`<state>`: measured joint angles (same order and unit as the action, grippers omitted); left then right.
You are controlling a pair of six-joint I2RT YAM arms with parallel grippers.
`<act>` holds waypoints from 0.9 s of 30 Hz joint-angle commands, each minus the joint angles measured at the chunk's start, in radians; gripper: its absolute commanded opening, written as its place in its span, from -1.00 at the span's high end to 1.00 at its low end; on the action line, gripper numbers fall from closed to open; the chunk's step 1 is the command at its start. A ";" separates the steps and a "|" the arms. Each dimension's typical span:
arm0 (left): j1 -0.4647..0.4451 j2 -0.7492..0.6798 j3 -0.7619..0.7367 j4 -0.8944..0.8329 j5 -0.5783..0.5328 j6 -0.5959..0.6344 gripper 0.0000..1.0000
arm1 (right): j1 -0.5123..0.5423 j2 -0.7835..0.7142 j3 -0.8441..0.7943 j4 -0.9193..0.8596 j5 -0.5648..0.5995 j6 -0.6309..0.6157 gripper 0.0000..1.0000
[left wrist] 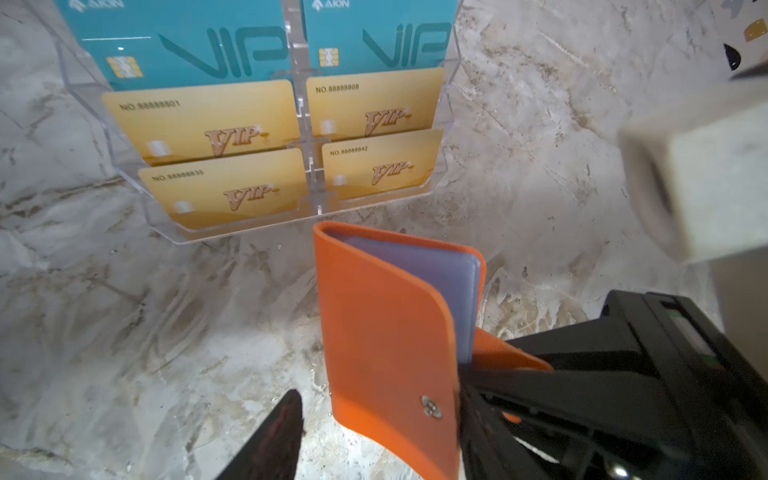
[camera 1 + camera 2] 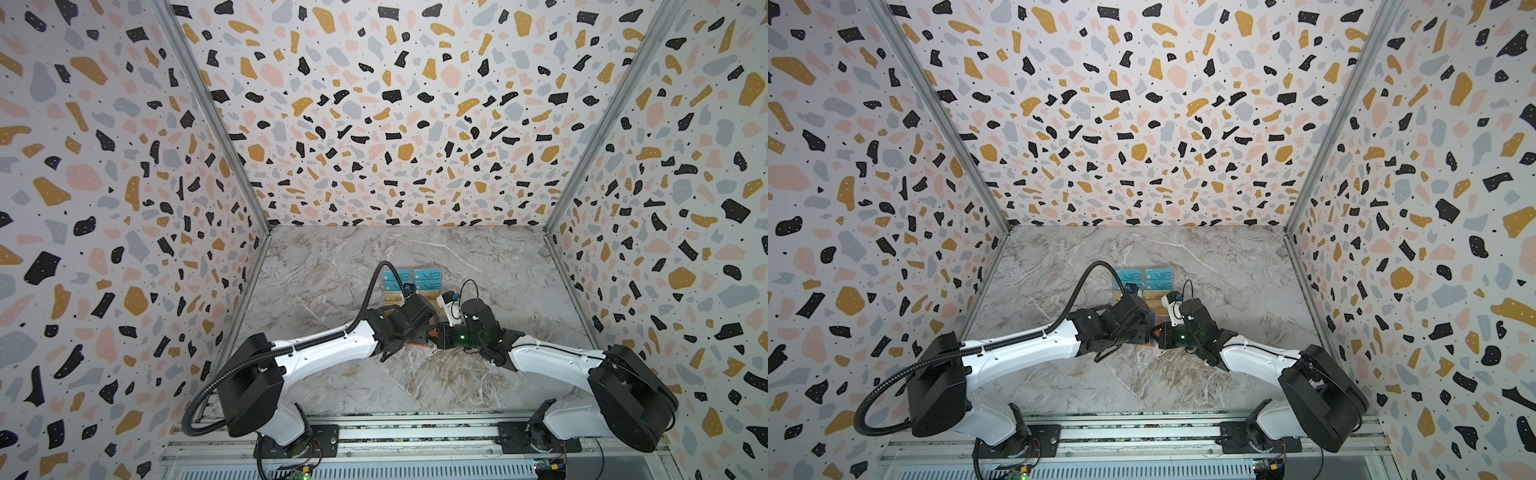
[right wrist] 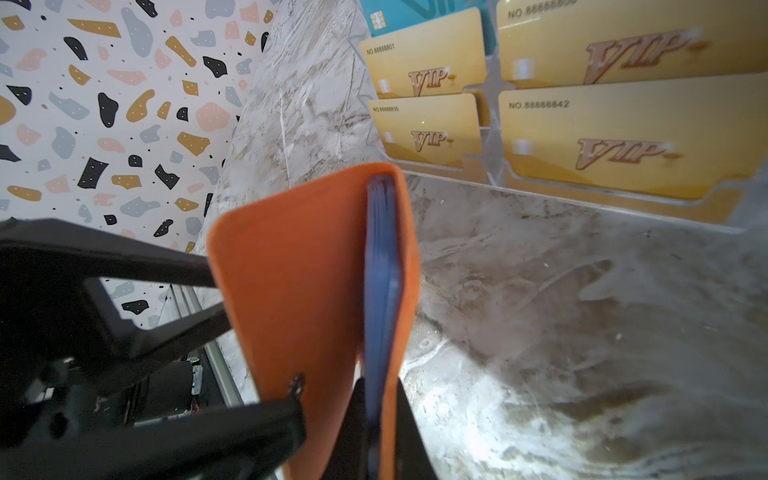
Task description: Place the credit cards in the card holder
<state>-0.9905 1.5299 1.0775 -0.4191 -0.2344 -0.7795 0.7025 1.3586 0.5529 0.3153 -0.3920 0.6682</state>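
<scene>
The orange card holder (image 1: 386, 324) hangs above the marble table with its front cover swung partly away from the bluish sleeves (image 3: 380, 266). My right gripper (image 3: 380, 386) is shut on the sleeves and back cover. My left gripper (image 1: 378, 399) stands open around the front cover's snap edge; one finger (image 1: 274, 432) is clear of it with a gap. The two grippers meet in a top view, left gripper (image 2: 428, 332) against right gripper (image 2: 441, 334). The credit cards, gold (image 1: 208, 120) and teal (image 1: 178, 45), stand in a clear acrylic stand (image 1: 249, 230) just behind the holder.
The acrylic stand with its teal cards (image 2: 424, 279) sits mid-table, right behind both wrists. My right arm's white wrist camera (image 1: 698, 174) hangs close beside the holder. Patterned walls (image 2: 124, 208) enclose the table on three sides, and a rail (image 2: 415, 432) runs along the front edge.
</scene>
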 commanded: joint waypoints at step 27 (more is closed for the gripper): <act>0.054 -0.167 -0.184 0.077 0.129 -0.036 1.00 | -0.093 -0.016 -0.082 0.084 -0.152 0.079 1.00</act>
<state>-0.9604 1.4033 0.9253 -0.4046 -0.1749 -0.8196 0.6216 1.3582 0.4805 0.3813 -0.4992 0.7334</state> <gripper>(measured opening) 0.055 0.095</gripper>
